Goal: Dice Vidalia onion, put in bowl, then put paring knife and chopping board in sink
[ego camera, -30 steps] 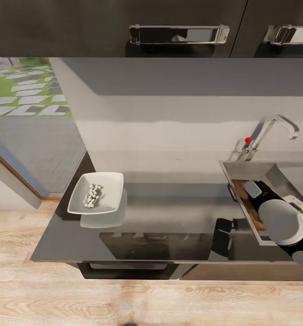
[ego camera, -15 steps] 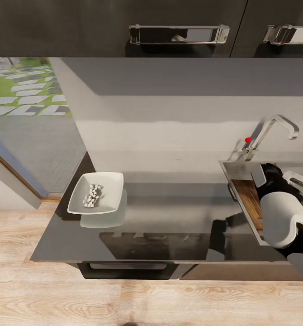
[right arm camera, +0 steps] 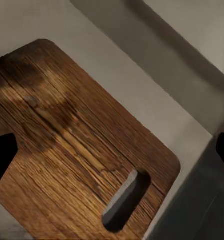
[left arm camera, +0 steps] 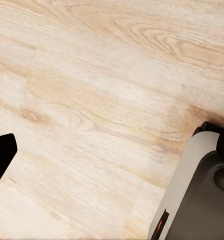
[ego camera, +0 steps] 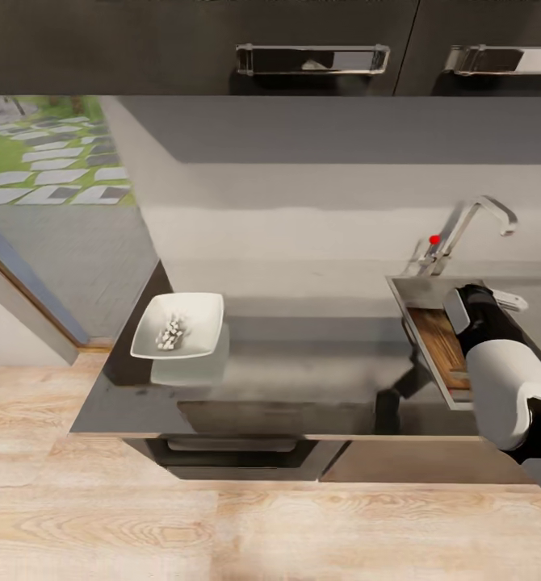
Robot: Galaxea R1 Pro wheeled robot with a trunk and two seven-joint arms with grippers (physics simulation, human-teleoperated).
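Right wrist view: wide-open, empty right gripper (right arm camera: 112, 150) is hovering over the brown wooden chopping board (right arm camera: 76, 160) lying in the steel sink (right arm camera: 142, 85); careless withdrawal risks knocking it.

The right arm (ego camera: 501, 379) covers the right part of the chopping board (ego camera: 444, 345) and most of the sink (ego camera: 408, 292) basin, whose right portion is also cut off by the head view's edge. The white pieces in the bowl (ego camera: 196, 323) are too small to identify individually. In the right wrist view the board (right arm camera: 66, 160) runs past the frame, and only dark fingertips (right arm camera: 0, 157) of the right pincer show at the edges, so its state cannot be determined.
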